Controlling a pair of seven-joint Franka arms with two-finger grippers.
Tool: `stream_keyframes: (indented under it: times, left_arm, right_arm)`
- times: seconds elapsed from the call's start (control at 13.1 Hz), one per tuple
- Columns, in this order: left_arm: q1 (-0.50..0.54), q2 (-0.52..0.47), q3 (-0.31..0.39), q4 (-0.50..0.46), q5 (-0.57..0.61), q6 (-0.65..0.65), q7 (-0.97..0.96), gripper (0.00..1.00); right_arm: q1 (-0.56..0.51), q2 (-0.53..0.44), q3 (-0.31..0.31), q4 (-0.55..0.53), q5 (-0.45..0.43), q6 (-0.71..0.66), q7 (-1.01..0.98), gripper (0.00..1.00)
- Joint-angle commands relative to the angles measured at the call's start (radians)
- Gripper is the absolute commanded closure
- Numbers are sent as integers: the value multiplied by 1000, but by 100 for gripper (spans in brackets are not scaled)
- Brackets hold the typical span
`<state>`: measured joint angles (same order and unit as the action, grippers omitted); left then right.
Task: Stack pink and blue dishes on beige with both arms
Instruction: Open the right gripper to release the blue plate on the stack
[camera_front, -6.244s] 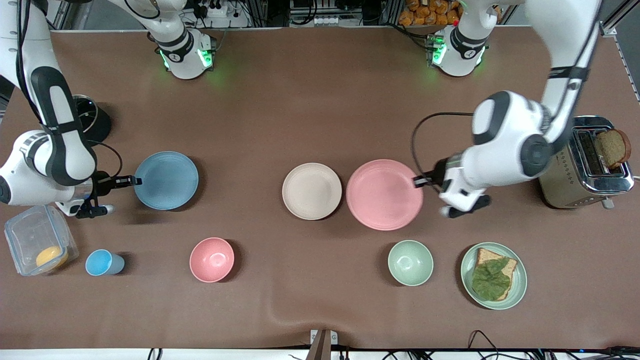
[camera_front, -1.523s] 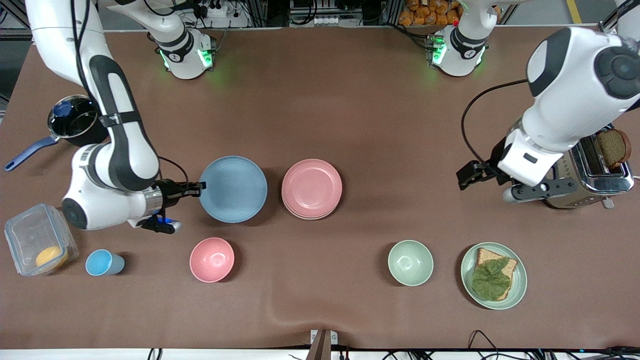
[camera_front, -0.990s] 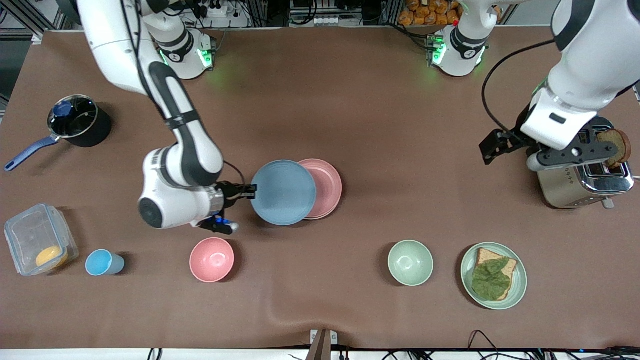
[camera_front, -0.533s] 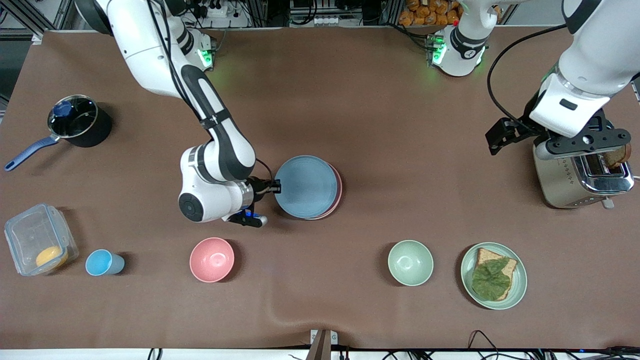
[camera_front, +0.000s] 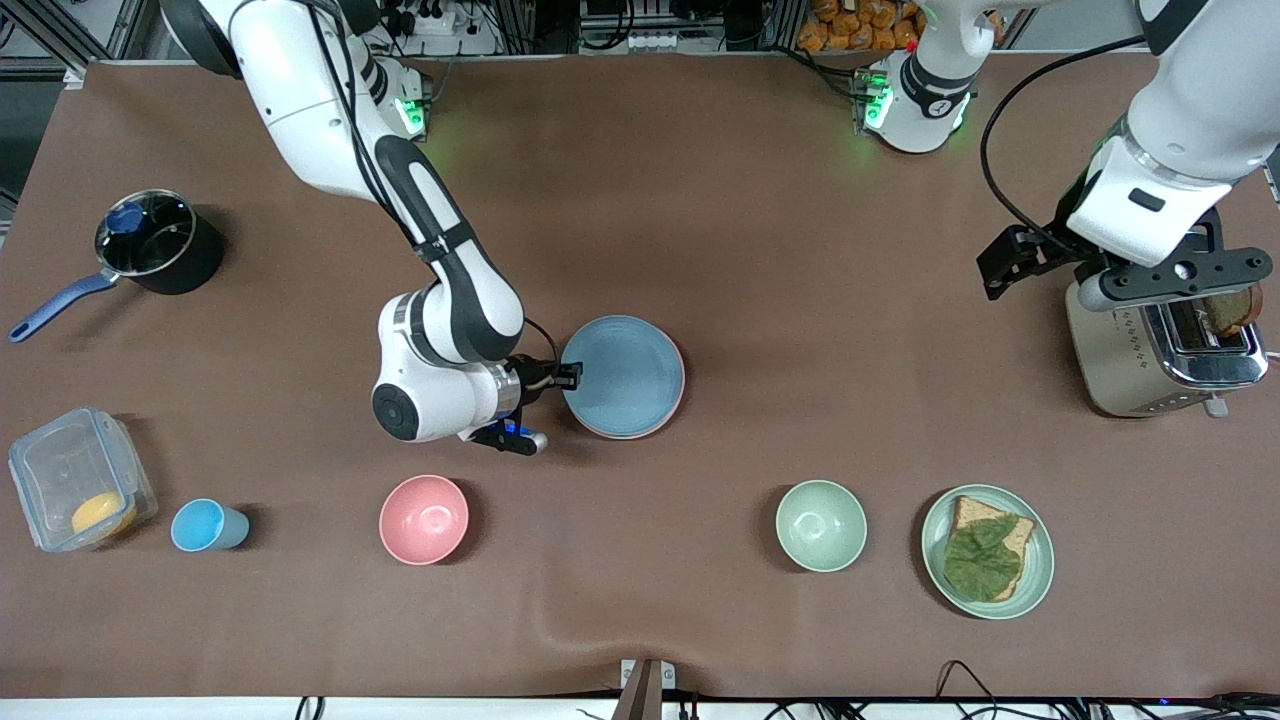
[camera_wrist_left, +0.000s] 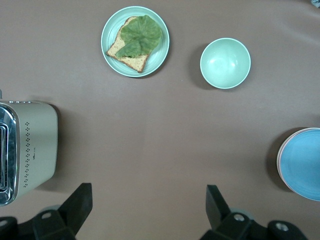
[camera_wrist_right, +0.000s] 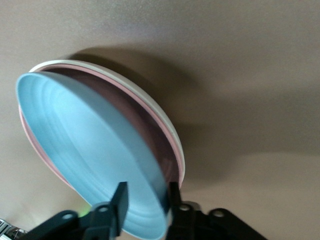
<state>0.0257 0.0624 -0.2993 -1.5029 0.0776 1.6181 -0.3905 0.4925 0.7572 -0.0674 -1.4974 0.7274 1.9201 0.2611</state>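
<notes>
The light blue plate (camera_front: 625, 375) rests tilted on the stack at the table's middle, with my right gripper (camera_front: 572, 375) opening on its rim at the right arm's side. In the right wrist view the blue plate (camera_wrist_right: 85, 140) leans over the pink plate (camera_wrist_right: 131, 103), which lies on the beige plate (camera_wrist_right: 102, 71); my right gripper (camera_wrist_right: 146, 192) has one finger on each face of the rim. From the front, only a thin pink edge (camera_front: 682, 388) shows and the beige plate is hidden. My left gripper (camera_front: 1005, 268) hangs open and empty (camera_wrist_left: 147, 207) in the air beside the toaster.
A toaster (camera_front: 1165, 340) holding bread stands at the left arm's end. Nearer the front camera sit a green plate with bread and a leaf (camera_front: 987, 551), a green bowl (camera_front: 821, 525), a pink bowl (camera_front: 423, 519) and a blue cup (camera_front: 205, 526). A saucepan (camera_front: 150, 245) and a clear container (camera_front: 75, 480) stand at the right arm's end.
My left gripper put the pink plate on the beige one, opened and withdrew to the toaster. My right gripper carried the blue plate from the right arm's end onto the pink plate.
</notes>
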Motion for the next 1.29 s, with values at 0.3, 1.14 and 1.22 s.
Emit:
stream_keyframes:
  times: [0.3,1.14,1.22]
  left_arm:
    - [-58,-61,161,7,-1,-44,172,0]
    - [-56,-70,192,6,-42,-80,220,0]
    - [-58,-69,192,6,-42,-78,220,0]
  right_arm:
    - [-69,-9,-6,60,17,-26,-11,0]
    - [-236,-90,-34,129,-411,-179,-42,0]
    - [-259,-122,-35,126,-437,-193,-58,0]
